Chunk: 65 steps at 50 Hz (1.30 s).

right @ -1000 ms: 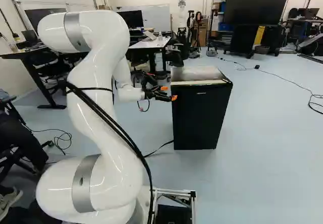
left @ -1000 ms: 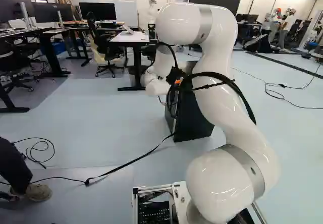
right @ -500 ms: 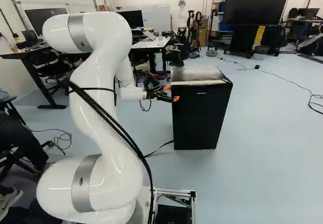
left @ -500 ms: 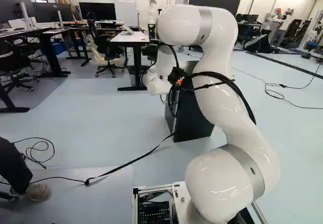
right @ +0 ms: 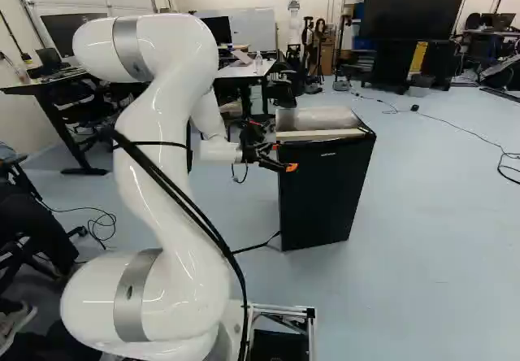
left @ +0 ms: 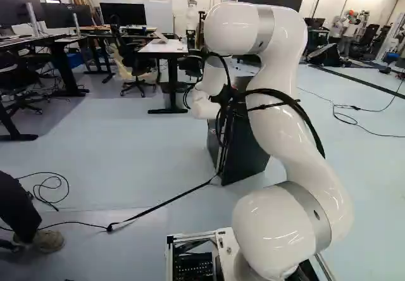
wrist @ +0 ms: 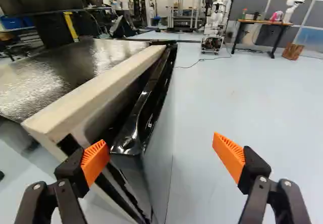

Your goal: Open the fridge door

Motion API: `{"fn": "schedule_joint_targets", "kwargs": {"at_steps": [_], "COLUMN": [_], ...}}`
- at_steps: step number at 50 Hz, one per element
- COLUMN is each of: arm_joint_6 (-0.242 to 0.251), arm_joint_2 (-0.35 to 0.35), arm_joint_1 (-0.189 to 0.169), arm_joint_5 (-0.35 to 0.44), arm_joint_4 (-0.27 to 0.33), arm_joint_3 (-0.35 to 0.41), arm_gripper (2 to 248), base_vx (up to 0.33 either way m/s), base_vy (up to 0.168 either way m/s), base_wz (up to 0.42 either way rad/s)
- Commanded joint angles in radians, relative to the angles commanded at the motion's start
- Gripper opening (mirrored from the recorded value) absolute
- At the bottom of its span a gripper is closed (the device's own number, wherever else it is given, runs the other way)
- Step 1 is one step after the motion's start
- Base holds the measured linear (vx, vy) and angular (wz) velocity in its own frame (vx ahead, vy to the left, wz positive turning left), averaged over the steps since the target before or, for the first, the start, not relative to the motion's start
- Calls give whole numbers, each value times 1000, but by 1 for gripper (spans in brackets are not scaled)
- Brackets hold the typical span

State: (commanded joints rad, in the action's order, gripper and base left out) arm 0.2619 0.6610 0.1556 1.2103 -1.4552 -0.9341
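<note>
black fridge door [right: 325,198] ajar, lower part cut off in wrist view; tool [right: 283,157] wide, contact unclear.

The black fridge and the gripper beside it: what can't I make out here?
- Inside of the fridge: right base view, hidden by the door.
- Foot of the door: wrist view, cut off by the edge.
- Orange pads of the gripper: left base view, hidden by the arm and cables.
</note>
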Motion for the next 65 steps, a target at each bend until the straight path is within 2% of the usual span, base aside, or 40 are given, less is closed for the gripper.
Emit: {"fn": "schedule_joint_targets", "kwargs": {"at_steps": [43,49,65], "arm_joint_6": [0,0,0], "arm_joint_2": [-88,-95,-98], "arm_joint_1": [-75,-89,-96], "arm_joint_5": [-77,-80,-72], "arm_joint_4": [-440,-466,-475], "arm_joint_3": [177,196,206], "arm_gripper": [247,247,247], "base_vx": [0,0,0], "base_vy": [0,0,0], "base_wz": [1,0,0]}}
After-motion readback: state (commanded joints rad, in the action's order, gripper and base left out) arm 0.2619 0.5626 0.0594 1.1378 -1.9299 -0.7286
